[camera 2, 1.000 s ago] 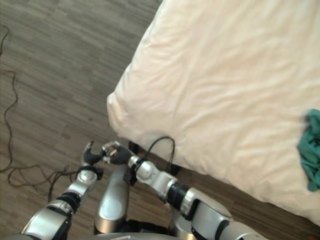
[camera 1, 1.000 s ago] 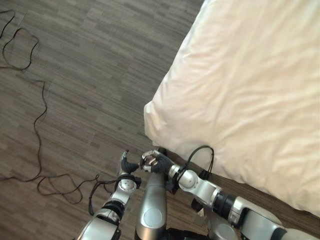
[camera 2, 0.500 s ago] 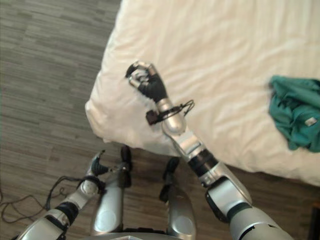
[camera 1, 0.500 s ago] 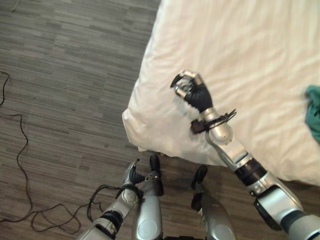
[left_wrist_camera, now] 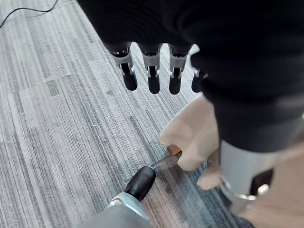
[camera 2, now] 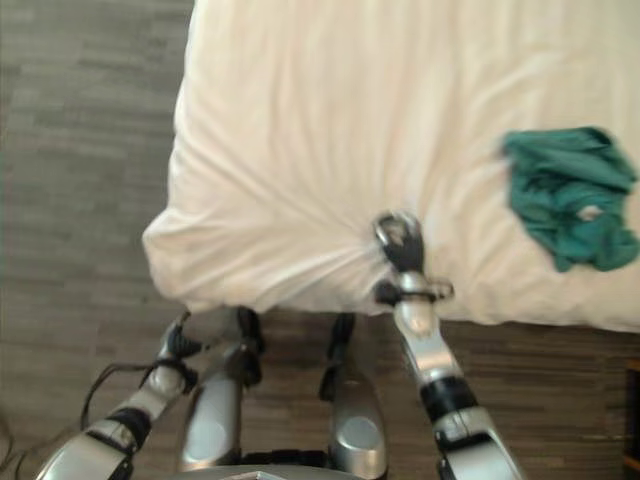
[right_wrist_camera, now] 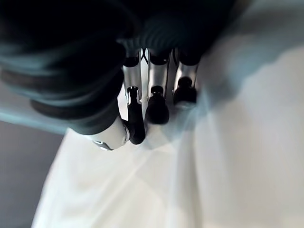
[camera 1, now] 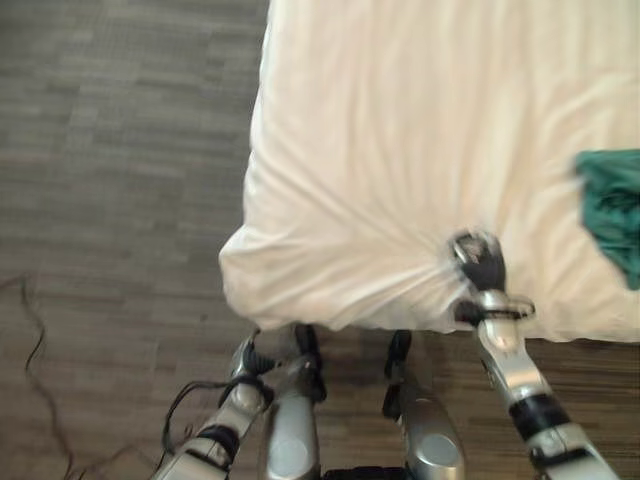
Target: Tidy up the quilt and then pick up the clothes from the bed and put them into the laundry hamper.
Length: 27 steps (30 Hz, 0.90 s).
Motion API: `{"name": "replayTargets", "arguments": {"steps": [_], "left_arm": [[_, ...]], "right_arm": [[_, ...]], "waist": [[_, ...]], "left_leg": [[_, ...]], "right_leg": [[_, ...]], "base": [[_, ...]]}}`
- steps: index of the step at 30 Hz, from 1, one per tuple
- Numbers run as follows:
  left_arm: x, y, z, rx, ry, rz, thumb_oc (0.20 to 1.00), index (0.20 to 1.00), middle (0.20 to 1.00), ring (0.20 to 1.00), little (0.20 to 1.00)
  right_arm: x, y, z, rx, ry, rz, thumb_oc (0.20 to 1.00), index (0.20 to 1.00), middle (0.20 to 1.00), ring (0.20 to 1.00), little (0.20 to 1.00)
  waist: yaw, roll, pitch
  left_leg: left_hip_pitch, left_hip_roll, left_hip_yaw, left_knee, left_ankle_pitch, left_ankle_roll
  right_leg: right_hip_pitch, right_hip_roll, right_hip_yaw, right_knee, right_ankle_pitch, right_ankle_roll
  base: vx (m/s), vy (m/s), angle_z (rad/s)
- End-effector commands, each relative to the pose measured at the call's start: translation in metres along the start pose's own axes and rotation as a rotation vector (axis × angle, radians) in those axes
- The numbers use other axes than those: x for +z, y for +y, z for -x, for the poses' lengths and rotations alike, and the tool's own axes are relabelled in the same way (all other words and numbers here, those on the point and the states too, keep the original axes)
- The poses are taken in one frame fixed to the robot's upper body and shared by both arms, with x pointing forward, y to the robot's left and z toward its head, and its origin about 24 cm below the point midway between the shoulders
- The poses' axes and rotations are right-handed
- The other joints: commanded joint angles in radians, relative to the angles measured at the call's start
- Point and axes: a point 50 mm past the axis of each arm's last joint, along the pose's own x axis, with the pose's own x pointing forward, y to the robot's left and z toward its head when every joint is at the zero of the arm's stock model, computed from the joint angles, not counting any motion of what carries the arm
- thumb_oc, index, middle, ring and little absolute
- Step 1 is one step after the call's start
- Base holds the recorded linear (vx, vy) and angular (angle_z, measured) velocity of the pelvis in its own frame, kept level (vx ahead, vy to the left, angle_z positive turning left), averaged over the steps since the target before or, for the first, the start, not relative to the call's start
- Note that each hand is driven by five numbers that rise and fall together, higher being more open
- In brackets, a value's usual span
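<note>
Since half a second ago the right hand [camera 2: 400, 243] has come down from above the bed to the near edge of the white quilt [camera 1: 400, 150], in the lower middle of the right eye view. Its fingers [right_wrist_camera: 156, 107] are curled against the cloth, and folds of quilt radiate from the hand toward the lower left corner of the bed, so it is pressing and dragging on the quilt. Both eye views have also shifted, bringing more of the bed's right side into frame.

At the right edge of the left eye view, and in the upper right of the right eye view, a crumpled teal garment [camera 2: 570, 195] lies on the quilt, well apart from the right hand.

Low in the lower left of both eye views the left hand [camera 1: 245, 358] hangs over the grey wood-pattern floor [camera 1: 110, 180], beside the bed's corner. In its wrist view the fingers [left_wrist_camera: 152, 71] point straight out, relaxed and holding nothing.
</note>
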Motion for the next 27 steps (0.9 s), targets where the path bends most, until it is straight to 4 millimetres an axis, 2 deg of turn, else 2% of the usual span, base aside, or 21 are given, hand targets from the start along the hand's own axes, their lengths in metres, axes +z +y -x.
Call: {"name": "replayTargets", "arguments": {"steps": [1,2,3,4,5,6,7,8,9,11,13,14,15,17,20,22,23,24,25,26,27], "left_arm": [[-0.011,-0.019,0.006,-0.066,0.059,-0.016,1.000,1.000,1.000,1.000,1.000],[-0.012,-0.023,0.008,-0.077,0.058,-0.001,1.000,1.000,1.000,1.000,1.000],[-0.009,-0.030,0.009,-0.090,0.046,0.014,1.000,1.000,1.000,1.000,1.000],[-0.005,-0.035,0.011,-0.094,0.017,0.019,1.000,1.000,1.000,1.000,1.000],[-0.003,-0.038,0.011,-0.087,0.017,0.035,1.000,1.000,1.000,1.000,1.000],[-0.003,-0.038,0.011,-0.087,0.017,0.035,1.000,1.000,1.000,1.000,1.000],[-0.001,-0.041,0.011,-0.096,0.027,0.060,1.000,1.000,1.000,1.000,1.000],[-0.008,-0.046,0.014,-0.115,0.082,0.106,1.000,1.000,1.000,1.000,1.000],[-0.008,-0.050,0.014,-0.129,0.099,0.119,1.000,1.000,1.000,1.000,1.000],[-0.011,-0.051,0.015,-0.161,0.096,0.045,1.000,1.000,1.000,1.000,1.000],[-0.014,-0.052,0.017,-0.169,0.097,0.036,1.000,1.000,1.000,1.000,1.000],[-0.019,-0.056,0.020,-0.191,0.110,0.055,1.000,1.000,1.000,1.000,1.000],[-0.019,-0.056,0.020,-0.191,0.110,0.055,1.000,1.000,1.000,1.000,1.000],[-0.033,-0.061,0.028,-0.205,0.164,0.081,1.000,1.000,1.000,1.000,1.000],[-0.041,-0.064,0.032,-0.210,0.194,0.067,1.000,1.000,1.000,1.000,1.000],[-0.044,-0.064,0.033,-0.214,0.199,0.053,1.000,1.000,1.000,1.000,1.000],[-0.044,-0.065,0.034,-0.209,0.204,0.067,1.000,1.000,1.000,1.000,1.000],[-0.045,-0.065,0.034,-0.204,0.209,0.078,1.000,1.000,1.000,1.000,1.000],[-0.045,-0.065,0.034,-0.204,0.209,0.078,1.000,1.000,1.000,1.000,1.000],[-0.045,-0.064,0.034,-0.191,0.212,0.079,1.000,1.000,1.000,1.000,1.000],[-0.046,-0.063,0.033,-0.182,0.215,0.083,1.000,1.000,1.000,1.000,1.000]], "right_arm": [[-0.077,-0.071,0.047,-0.176,0.432,0.140,1.000,1.000,1.000,1.000,1.000],[-0.089,-0.075,0.056,-0.181,0.501,0.154,1.000,1.000,1.000,1.000,1.000],[-0.097,-0.076,0.063,-0.165,0.553,0.182,1.000,1.000,1.000,1.000,1.000],[-0.105,-0.066,0.069,-0.106,0.593,0.219,1.000,1.000,1.000,1.000,1.000],[-0.110,-0.064,0.073,-0.067,0.623,0.273,1.000,1.000,1.000,1.000,1.000],[-0.110,-0.063,0.073,-0.067,0.623,0.273,1.000,1.000,1.000,1.000,1.000],[-0.116,-0.065,0.082,-0.082,0.660,0.261,1.000,1.000,1.000,1.000,1.000],[-0.122,-0.064,0.089,-0.076,0.708,0.259,1.000,1.000,1.000,1.000,1.000],[-0.122,-0.057,0.088,-0.050,0.703,0.277,1.000,1.000,1.000,1.000,1.000],[-0.122,-0.048,0.090,0.032,0.695,0.326,1.000,1.000,1.000,1.000,1.000],[-0.123,-0.044,0.091,0.074,0.694,0.352,1.000,1.000,1.000,1.000,1.000],[-0.128,-0.040,0.098,0.138,0.716,0.419,1.000,1.000,1.000,1.000,1.000],[-0.128,-0.040,0.098,0.139,0.716,0.418,1.000,1.000,1.000,1.000,1.000],[-0.138,-0.041,0.110,0.192,0.781,0.492,1.000,1.000,1.000,1.000,1.000],[-0.142,-0.043,0.114,0.185,0.822,0.512,1.000,1.000,1.000,1.000,1.000],[-0.143,-0.045,0.116,0.194,0.834,0.531,1.000,1.000,1.000,1.000,1.000],[-0.146,-0.047,0.120,0.195,0.857,0.539,1.000,1.000,1.000,1.000,1.000],[-0.146,-0.046,0.119,0.205,0.851,0.549,1.000,1.000,1.000,1.000,1.000],[-0.146,-0.046,0.119,0.205,0.851,0.549,1.000,1.000,1.000,1.000,1.000],[-0.146,-0.047,0.118,0.207,0.858,0.556,1.000,1.000,1.000,1.000,1.000],[-0.147,-0.049,0.120,0.213,0.871,0.559,1.000,1.000,1.000,1.000,1.000]], "waist": [[-0.065,0.092,-0.042],[-0.064,0.094,-0.053],[-0.057,0.081,-0.053],[-0.022,0.046,-0.049],[-0.008,0.040,-0.065],[-0.008,0.038,-0.066],[-0.014,0.040,-0.083],[-0.040,0.051,-0.124],[-0.037,0.059,-0.122],[-0.035,0.073,-0.116],[-0.028,0.076,-0.126],[-0.003,0.086,-0.143],[-0.002,0.085,-0.144],[0.044,0.104,-0.193],[0.080,0.105,-0.240],[0.098,0.106,-0.255],[0.106,0.105,-0.266],[0.108,0.109,-0.267],[0.110,0.110,-0.266],[0.105,0.118,-0.271],[0.108,0.120,-0.266]], "left_leg": [[0.052,0.019,-0.054,-0.037,-0.046,-0.022],[0.064,-0.002,-0.073,-0.032,-0.057,-0.011],[0.066,-0.020,-0.133,0.041,-0.104,-0.006],[0.066,-0.057,-0.320,0.183,-0.180,-0.024],[0.111,-0.077,-0.441,0.155,-0.222,-0.023],[0.111,-0.079,-0.441,0.151,-0.218,-0.022],[0.129,-0.092,-0.485,0.105,-0.203,-0.014],[0.166,-0.073,-0.415,0.008,-0.181,0.001],[0.189,-0.066,-0.362,-0.001,-0.171,0.004],[0.202,-0.054,-0.275,-0.003,-0.156,0.017],[0.218,-0.054,-0.239,-0.018,-0.144,0.025],[0.234,-0.038,-0.169,-0.033,-0.116,0.044],[0.233,-0.038,-0.168,-0.034,-0.114,0.044],[0.247,-0.011,-0.065,-0.069,-0.083,0.044],[0.238,0.010,-0.003,-0.114,-0.033,0.033],[0.233,0.027,0.016,-0.125,-0.014,0.017],[0.220,0.067,0.034,-0.119,0.019,-0.011],[0.227,0.097,0.047,-0.118,0.034,-0.028],[0.228,0.099,0.049,-0.118,0.036,-0.030],[0.247,0.149,0.063,-0.125,0.057,-0.055],[0.245,0.166,0.041,-0.110,0.074,-0.065]], "right_leg": [[-0.045,-0.063,0.013,0.093,-0.057,0.144],[-0.049,-0.057,0.050,0.094,-0.051,0.149],[-0.054,-0.045,0.097,0.110,-0.052,0.146],[-0.057,-0.021,0.212,0.109,-0.055,0.138],[-0.063,0.001,0.272,0.092,-0.048,0.142],[-0.064,-0.001,0.272,0.091,-0.047,0.143],[-0.071,-0.006,0.279,0.068,-0.019,0.151],[-0.082,-0.044,0.247,0.031,0.027,0.181],[-0.086,-0.053,0.186,0.049,0.026,0.179],[-0.061,-0.051,0.062,0.128,-0.037,0.146],[-0.043,-0.035,0.041,0.156,-0.063,0.133],[-0.004,0.001,0.005,0.248,-0.115,0.114],[-0.006,0.000,0.006,0.248,-0.114,0.114],[0.099,-0.035,-0.078,0.320,-0.151,0.106],[0.174,-0.065,-0.076,0.277,-0.126,0.119],[0.211,-0.058,-0.070,0.212,-0.122,0.127],[0.228,-0.027,-0.052,0.108,-0.147,0.131],[0.225,-0.015,-0.045,0.070,-0.151,0.129],[0.225,-0.013,-0.044,0.068,-0.150,0.128],[0.233,0.004,-0.027,-0.006,-0.143,0.127],[0.233,0.018,-0.007,-0.023,-0.145,0.120]], "base": [[0.07,0.268,-0.39],[0.01,0.198,-0.44],[-0.07,0.330,-0.82],[-0.13,0.266,-1.23],[-0.13,0.186,-2.04],[-0.10,0.081,-2.29],[-0.19,0.165,-2.99],[-0.27,0.188,-2.30],[-0.33,0.152,-1.93],[-0.36,0.044,-1.40],[-0.27,0.022,-1.21],[-0.23,-0.070,-1.39],[-0.37,-0.153,-1.85],[-0.29,-0.236,-1.74],[-0.23,-0.293,-1.89],[-0.22,-0.425,-1.44],[-0.19,-0.527,-1.25],[-0.19,-0.530,-1.08],[-0.10,-0.485,-0.99],[-0.07,-0.409,-1.11],[-0.17,-0.541,-1.18]]}}
